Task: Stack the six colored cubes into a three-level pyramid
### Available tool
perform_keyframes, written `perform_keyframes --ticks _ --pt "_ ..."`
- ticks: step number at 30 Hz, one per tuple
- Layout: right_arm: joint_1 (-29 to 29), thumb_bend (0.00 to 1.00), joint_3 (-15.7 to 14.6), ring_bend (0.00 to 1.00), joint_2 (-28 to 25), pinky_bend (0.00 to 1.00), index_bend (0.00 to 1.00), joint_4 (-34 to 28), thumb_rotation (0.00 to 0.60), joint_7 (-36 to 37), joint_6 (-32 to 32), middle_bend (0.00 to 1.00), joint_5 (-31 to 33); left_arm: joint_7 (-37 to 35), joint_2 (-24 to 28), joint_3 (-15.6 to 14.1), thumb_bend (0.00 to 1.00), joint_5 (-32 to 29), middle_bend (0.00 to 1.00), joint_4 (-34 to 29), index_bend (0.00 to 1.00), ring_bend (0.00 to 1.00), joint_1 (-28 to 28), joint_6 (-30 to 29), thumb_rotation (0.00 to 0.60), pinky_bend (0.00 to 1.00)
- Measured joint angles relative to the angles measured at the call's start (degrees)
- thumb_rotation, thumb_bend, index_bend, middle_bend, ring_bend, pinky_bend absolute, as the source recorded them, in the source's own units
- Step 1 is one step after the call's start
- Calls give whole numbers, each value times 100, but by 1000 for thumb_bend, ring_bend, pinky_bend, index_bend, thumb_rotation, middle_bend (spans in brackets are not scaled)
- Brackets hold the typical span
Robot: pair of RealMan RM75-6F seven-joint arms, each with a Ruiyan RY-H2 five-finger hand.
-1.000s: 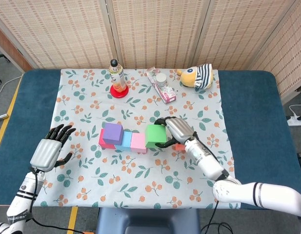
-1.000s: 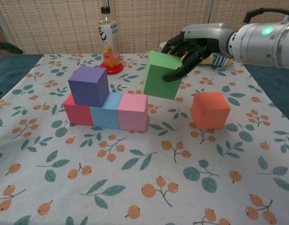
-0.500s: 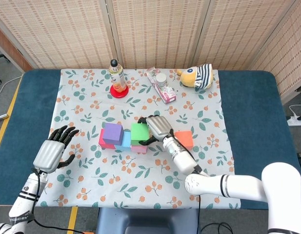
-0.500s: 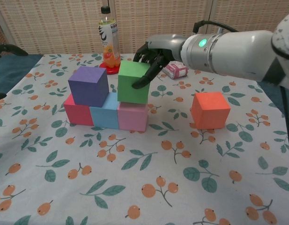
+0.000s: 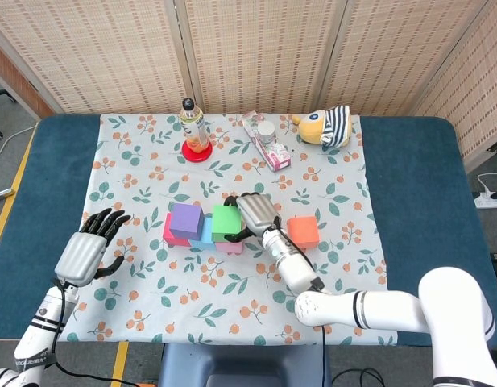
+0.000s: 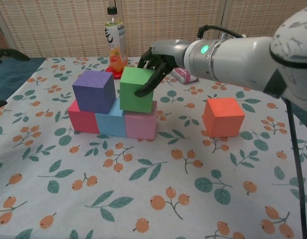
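A red cube [image 6: 82, 120], a light-blue cube [image 6: 112, 124] and a pink cube [image 6: 141, 125] stand in a row on the floral cloth. On the red and blue ones sits a purple cube [image 6: 94, 91] [image 5: 186, 220]. My right hand [image 6: 156, 59] [image 5: 254, 213] grips a green cube [image 6: 137, 89] [image 5: 226, 222], which rests over the blue and pink cubes beside the purple one. Off to the right an orange cube [image 6: 223, 116] [image 5: 303, 231] stands alone. My left hand [image 5: 89, 248] hovers open at the cloth's left edge.
At the back of the cloth are a drink bottle [image 5: 193, 127] on a red coaster, a pink box [image 5: 267, 146] and a striped plush toy [image 5: 327, 127]. Blue table [image 5: 425, 210] borders the cloth on both sides.
My right hand has carried the green cube leftward from near the orange cube and lowered it onto the bottom row next to the purple cube. The left hand barely moved.
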State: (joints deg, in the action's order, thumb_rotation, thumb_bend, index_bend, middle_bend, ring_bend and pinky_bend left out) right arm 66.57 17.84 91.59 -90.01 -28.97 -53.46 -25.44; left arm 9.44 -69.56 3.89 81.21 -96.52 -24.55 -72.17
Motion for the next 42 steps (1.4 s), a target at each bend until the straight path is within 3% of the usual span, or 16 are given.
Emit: perform_keyframes --ticks 24,32,42 --pt "375 173 103 243 407 238 345 156 506 -626 -458 388 568 -217 -26 20 335 65 87 132 131 36 72 61 600 118" --pt "386 173 137 224 476 217 246 191 506 -692 -494 381 575 -281 -28 23 334 86 84 164 131 33 95 69 600 119" --pt "354 169 126 176 452 161 65 95 507 -784 -518 298 588 -290 -28 33 335 100 75 171 131 27 118 63 600 118"
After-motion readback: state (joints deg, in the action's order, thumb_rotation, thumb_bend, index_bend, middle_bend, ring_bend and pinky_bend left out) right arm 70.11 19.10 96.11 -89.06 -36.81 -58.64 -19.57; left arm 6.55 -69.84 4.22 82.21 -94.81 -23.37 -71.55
